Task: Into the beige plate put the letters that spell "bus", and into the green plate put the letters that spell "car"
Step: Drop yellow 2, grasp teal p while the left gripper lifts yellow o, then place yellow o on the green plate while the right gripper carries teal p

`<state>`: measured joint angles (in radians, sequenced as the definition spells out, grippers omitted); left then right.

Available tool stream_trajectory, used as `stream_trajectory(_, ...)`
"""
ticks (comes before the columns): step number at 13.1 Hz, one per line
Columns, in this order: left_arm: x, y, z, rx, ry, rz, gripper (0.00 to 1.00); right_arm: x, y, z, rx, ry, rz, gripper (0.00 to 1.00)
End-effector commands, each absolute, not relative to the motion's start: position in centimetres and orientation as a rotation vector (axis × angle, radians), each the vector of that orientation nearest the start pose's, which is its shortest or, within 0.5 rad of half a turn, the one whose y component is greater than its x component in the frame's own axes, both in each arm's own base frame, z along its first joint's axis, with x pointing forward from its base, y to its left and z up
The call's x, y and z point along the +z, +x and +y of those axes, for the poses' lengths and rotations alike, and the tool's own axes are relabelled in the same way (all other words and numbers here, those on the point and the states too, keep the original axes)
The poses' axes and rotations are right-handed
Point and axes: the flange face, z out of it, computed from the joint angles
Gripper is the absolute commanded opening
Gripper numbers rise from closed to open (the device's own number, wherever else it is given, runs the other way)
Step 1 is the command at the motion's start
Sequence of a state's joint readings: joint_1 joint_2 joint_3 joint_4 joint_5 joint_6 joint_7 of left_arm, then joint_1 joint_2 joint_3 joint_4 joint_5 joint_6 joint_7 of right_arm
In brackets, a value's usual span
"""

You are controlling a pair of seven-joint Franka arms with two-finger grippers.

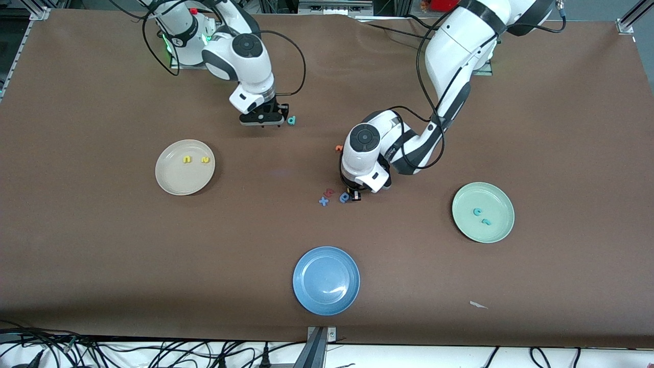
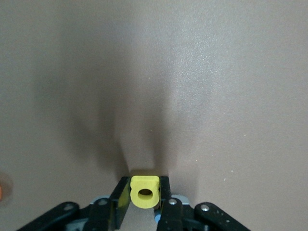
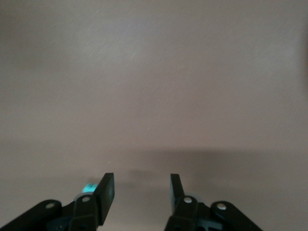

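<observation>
Brown tabletop carries the beige plate with the yellow u and yellow s. Next, the right gripper hangs with fingers spread and empty just beside the teal b. Mid-table, the left gripper pinches the yellow a. At the left arm's end, the green plate holds the teal c and teal r.

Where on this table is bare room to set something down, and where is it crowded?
Bare: the blue plate, and the table between it and the beige plate; also between it and the green plate. Crowded: the loose letters by the left gripper, which has the yellow a between its fingers.
</observation>
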<state>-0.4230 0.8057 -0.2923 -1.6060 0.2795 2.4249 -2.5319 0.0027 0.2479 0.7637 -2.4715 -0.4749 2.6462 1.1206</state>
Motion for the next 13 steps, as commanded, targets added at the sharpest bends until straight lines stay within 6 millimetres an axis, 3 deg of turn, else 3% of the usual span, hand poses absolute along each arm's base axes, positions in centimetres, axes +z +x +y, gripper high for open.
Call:
stream_trajectory(1,15.7,54.3,-43.7,-0.004,2.05,2.321,0.23,22.1,31.1,36.7,-0.079,-3.125,-0.028,0.55)
stream_trajectory(3,15.7,54.4,-43.6,-0.001,2.056,2.316,0.15,21.2,29.5,39.0,-0.035,-3.095,-0.016,0.55)
stream_trajectory(6,16.8,55.4,-43.3,0.013,2.095,2.259,0.11,20.7,29.5,39.8,-0.023,-3.088,-0.03,0.55)
stream_trajectory(7,17.2,55.9,-42.8,0.031,2.119,2.233,0.11,20.5,29.5,39.8,-0.018,-3.089,-0.039,0.6)
stream_trajectory(9,18.8,58.1,-40.3,0.068,2.179,2.164,0.08,20.0,30.0,39.1,-0.067,-3.106,-0.111,0.9)
stream_trajectory(13,21.2,60.9,-35.7,0.062,2.452,1.962,0.05,19.0,29.9,39.1,-0.038,-3.105,-0.129,0.9)
